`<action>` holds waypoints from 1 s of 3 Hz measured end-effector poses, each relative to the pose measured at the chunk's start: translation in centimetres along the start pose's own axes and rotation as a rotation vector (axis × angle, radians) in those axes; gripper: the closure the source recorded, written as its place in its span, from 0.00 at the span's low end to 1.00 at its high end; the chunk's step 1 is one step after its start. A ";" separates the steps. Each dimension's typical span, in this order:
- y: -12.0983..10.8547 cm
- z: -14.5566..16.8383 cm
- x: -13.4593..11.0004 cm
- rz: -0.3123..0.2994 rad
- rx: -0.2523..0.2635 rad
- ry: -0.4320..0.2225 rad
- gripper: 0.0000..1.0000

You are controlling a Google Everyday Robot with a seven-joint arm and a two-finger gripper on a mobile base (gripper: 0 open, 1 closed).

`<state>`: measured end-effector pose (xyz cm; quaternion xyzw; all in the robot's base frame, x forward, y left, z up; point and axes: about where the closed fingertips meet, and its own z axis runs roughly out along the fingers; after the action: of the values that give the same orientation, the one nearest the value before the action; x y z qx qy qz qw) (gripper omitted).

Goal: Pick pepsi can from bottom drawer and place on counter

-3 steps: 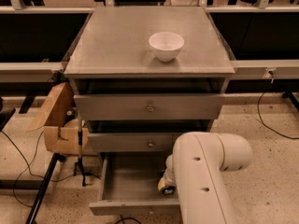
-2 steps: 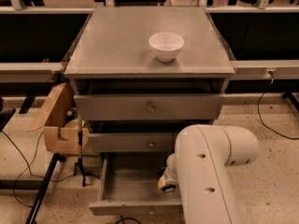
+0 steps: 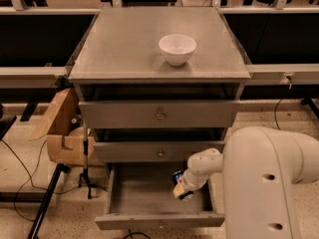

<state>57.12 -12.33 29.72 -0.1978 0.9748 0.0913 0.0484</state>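
My gripper: lifted above the bottom drawer's floor, at its right side, against the pepsi can. Grasp state: holding the can. Handling note: I should confirm a firm hold, lift straight up clear of the drawer's rim, and only afterwards carry to the counter.

Blue pepsi can at right of open bottom drawer, gripper at it, grey counter above

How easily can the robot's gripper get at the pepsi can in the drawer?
Probably yes, quite easily. The bottom drawer is pulled open with nothing covering it, and the gripper is rising out of it, holding the pepsi can.
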 end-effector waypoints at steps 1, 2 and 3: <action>-0.3 -6.1 -0.1 -0.125 0.007 0.005 1.00; -1.2 -13.5 0.2 -0.247 0.052 0.028 1.00; -2.2 -23.6 0.9 -0.351 0.135 0.052 1.00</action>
<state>55.75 -19.31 52.39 -0.3632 0.9302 0.0108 0.0515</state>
